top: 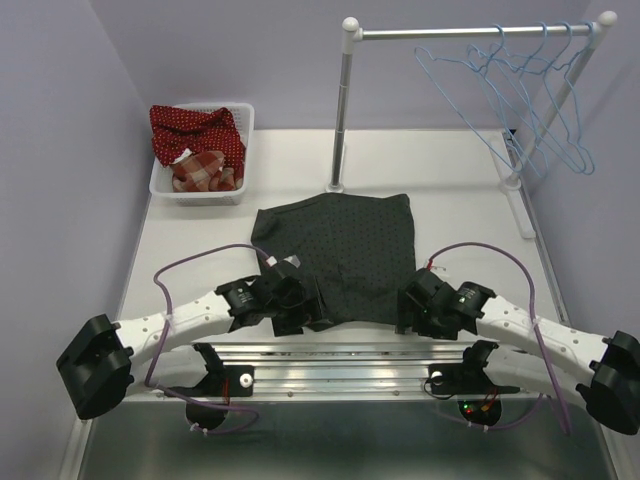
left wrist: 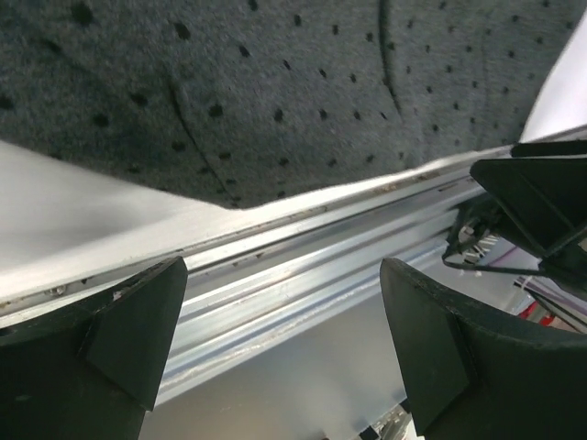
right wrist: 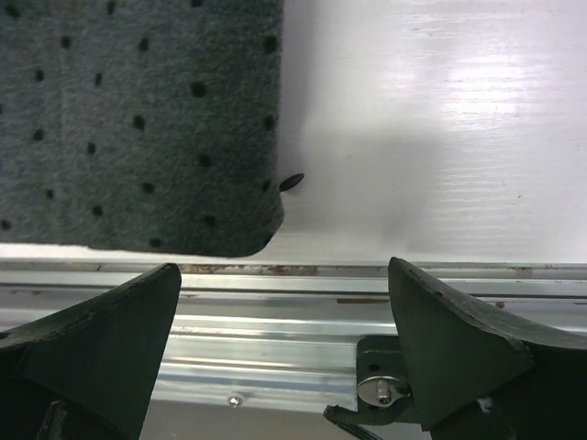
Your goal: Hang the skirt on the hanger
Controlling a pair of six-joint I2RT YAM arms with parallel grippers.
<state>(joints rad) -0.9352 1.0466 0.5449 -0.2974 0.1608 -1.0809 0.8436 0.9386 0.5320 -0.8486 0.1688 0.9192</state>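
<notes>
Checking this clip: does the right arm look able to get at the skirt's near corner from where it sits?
Probably yes. The right gripper is open and sits just short of a corner of the skirt, which lies flat on the table with nothing between them.

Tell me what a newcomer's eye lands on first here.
The dark dotted skirt lies spread flat in the middle, the biggest thing in view. The left tool and right tool hang open at its near edge, holding nothing. Far right, pale-blue hangers dangle from a rail; far left, a white basket holds red clothes.
</notes>
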